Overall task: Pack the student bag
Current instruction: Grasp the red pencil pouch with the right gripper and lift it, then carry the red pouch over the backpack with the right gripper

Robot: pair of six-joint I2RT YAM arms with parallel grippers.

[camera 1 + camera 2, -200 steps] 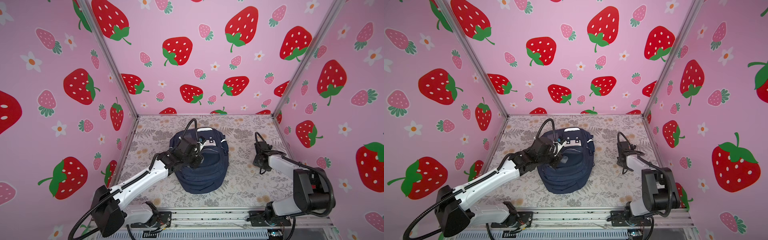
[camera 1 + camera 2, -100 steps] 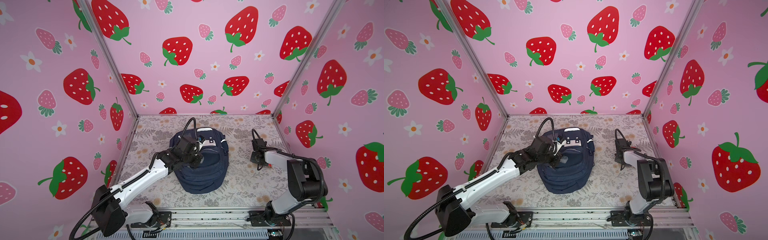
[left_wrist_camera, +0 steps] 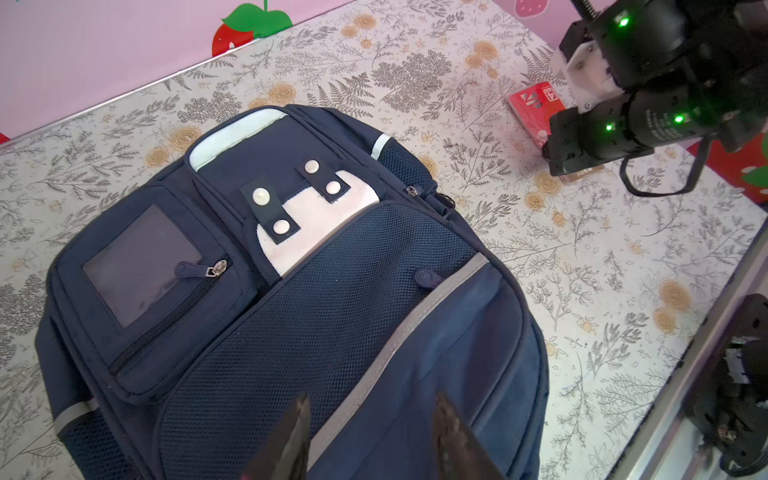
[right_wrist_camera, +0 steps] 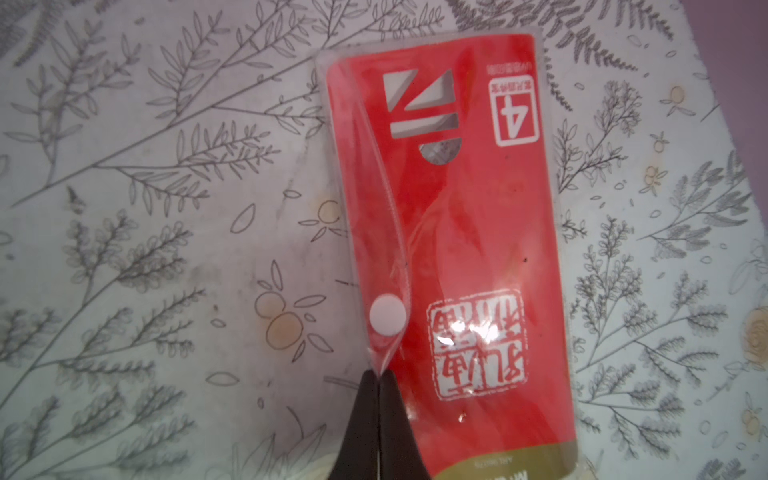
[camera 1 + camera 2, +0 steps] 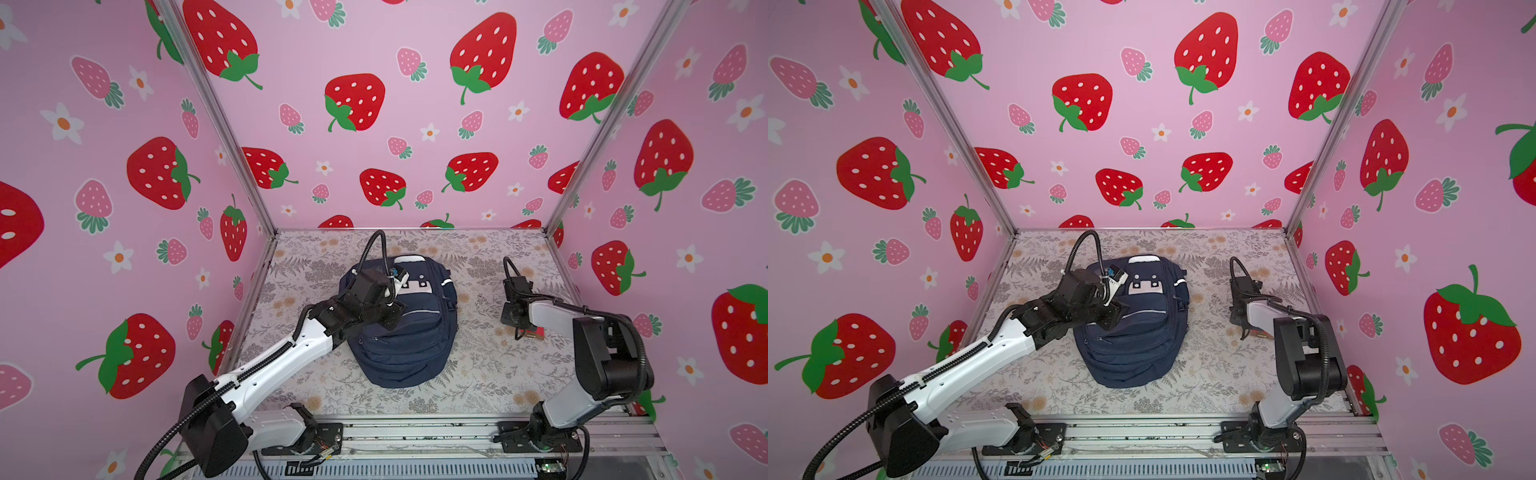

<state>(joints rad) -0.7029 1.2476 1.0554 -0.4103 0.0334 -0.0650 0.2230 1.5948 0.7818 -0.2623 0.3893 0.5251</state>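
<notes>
Top views: large navy-blue fabric backpack (image 5: pixel 409 336) lies centred on floral desk (image 5: pixel 478 386); left arm (image 5: pixel 291 353) hides its upper corner. Left wrist: blurred left jaws stand parted over backpack. Right wrist: right jaws pinch flat red plastic-sleeved packet (image 4: pixel 457 249) by its clear edge.

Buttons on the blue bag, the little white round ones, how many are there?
4, all on the student bag: two white buttons on one dark strap, two on the strap beside it. More may hide underneath.

Navy backpack (image 5: pixel 409 345) with white patches and silver stripes; red packet (image 4: pixel 453 232), white print; grey-fern, tan-flower counter (image 5: pixel 478 374); pink walls (image 5: pixel 291 62), red strawberries.
</notes>
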